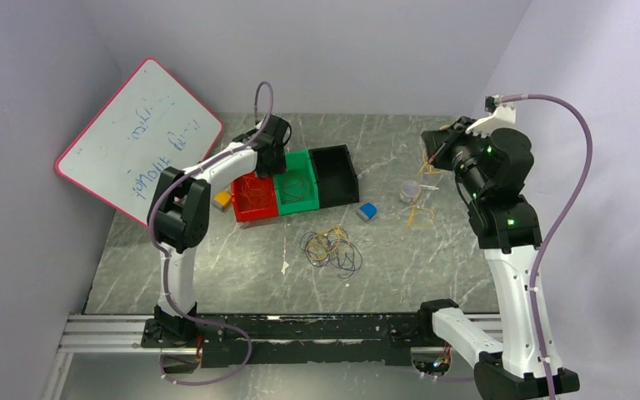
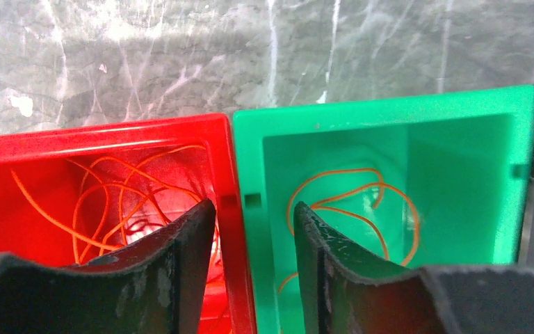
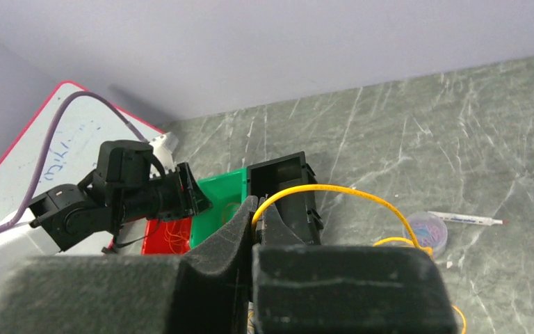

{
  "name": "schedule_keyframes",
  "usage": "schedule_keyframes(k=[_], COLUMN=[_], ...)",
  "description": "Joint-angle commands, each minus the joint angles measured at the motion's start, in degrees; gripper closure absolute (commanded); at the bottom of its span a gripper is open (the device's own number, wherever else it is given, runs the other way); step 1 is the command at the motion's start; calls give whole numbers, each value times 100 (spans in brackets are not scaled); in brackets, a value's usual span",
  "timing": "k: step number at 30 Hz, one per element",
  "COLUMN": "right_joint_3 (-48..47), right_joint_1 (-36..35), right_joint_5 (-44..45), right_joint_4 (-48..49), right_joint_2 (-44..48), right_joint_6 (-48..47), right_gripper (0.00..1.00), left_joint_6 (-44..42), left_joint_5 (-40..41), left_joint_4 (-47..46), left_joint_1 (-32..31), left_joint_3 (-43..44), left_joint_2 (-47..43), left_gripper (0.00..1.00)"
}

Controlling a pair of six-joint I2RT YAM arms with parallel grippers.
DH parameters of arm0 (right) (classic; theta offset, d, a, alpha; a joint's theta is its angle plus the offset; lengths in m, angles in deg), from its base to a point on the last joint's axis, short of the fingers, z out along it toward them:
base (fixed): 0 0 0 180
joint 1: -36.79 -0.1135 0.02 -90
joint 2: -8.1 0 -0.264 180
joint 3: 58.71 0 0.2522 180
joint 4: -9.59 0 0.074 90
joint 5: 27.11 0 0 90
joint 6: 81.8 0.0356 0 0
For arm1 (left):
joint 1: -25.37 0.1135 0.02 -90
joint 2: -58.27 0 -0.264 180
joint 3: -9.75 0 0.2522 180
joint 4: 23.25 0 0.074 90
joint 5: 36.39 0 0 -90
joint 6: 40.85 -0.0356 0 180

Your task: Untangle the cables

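Hold the right pincer (image 3: 259,216) pinched firm on the yellow cable (image 3: 334,189), drawing it slowly away from the cable clump (image 1: 332,248) in the middle of the bench (image 1: 433,275), leaving the spread, empty left pincer (image 2: 254,209) above the red bin (image 2: 111,132) and green bin (image 2: 389,104).

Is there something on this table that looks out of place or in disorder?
Yes. A clump of cables lies tangled in the middle of the table, with several colours knotted together. The whiteboard leans crooked at the left side and is not set straight.
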State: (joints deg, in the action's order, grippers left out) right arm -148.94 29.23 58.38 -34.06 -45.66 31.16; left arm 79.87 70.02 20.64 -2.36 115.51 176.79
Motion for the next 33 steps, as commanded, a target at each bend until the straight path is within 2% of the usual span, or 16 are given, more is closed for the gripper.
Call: schedule_keyframes(k=[1,7,12,17,21,28,33], right_joint_3=[-361,-898,-1472,-2018,-2487,-3269,-3853], right_joint_1=[26,27,17,2,-96,-724,-1153], right_joint_5=[-380,-1033,-1433,-1689,-1870,-1751,-1524], right_joint_4=[220,212,216,178,172,211,245], right_joint_2=[-113,-614,-1114,-1616,-2018,-2908,-3562], right_joint_6=[-240,-322,-323,-382,-356,-397,-476], right_gripper=[100,100,100,100,100,100,100], left_joint_6=[-167,-261,-242,-314,-637,-1109,-1282], left_joint_5=[-304,-339,-370,-786,-650,-390,-197], left_joint_4=[-16,17,150,-130,-452,-1030,-1130], left_joint_1=[26,52,292,712,816,874,883], left_joint_3=[-5,-87,-434,-1351,-2172,-3442,-3825], left_joint_2=[-664,-1227,-1891,-3053,-4003,-5399,-5838], left_gripper=[46,35,35,35,34,22,10])
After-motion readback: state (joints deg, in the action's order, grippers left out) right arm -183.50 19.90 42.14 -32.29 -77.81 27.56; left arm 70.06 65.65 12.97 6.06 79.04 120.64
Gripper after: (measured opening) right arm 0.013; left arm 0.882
